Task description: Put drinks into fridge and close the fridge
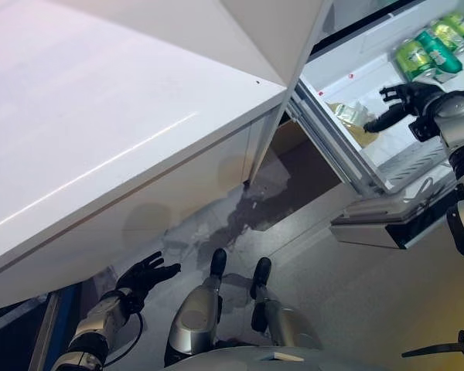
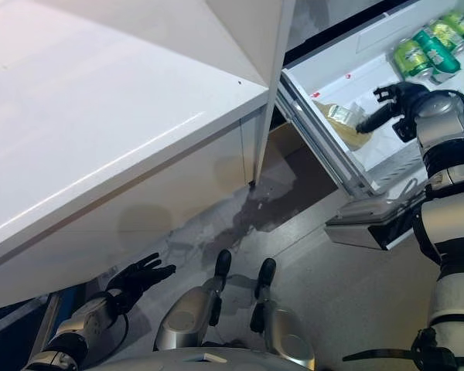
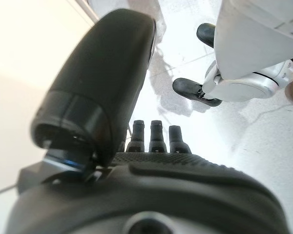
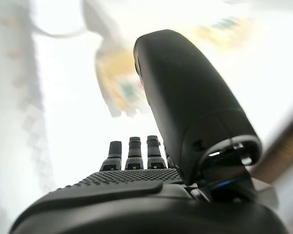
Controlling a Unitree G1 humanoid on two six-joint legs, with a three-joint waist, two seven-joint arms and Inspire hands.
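Note:
The fridge (image 1: 348,73) stands open at the right, its white inside lit. Green cans (image 1: 425,52) lie together on their sides in a pulled-out drawer. A drink with yellow liquid (image 2: 342,120) lies at the left end of the drawer; it also shows past the fingers in the right wrist view (image 4: 119,85). My right hand (image 1: 406,100) is inside the fridge, open and empty, between the cans and the yellow drink, its thumb stretched toward that drink. My left hand (image 1: 143,278) hangs low at the lower left, open and empty, over the floor.
A large white counter (image 1: 100,131) takes up the left and middle, its corner close to the fridge opening. A white panel (image 1: 278,31) rises behind that corner. The grey front panel of the pulled-out drawer juts out at the right. Grey floor (image 1: 332,294) lies below.

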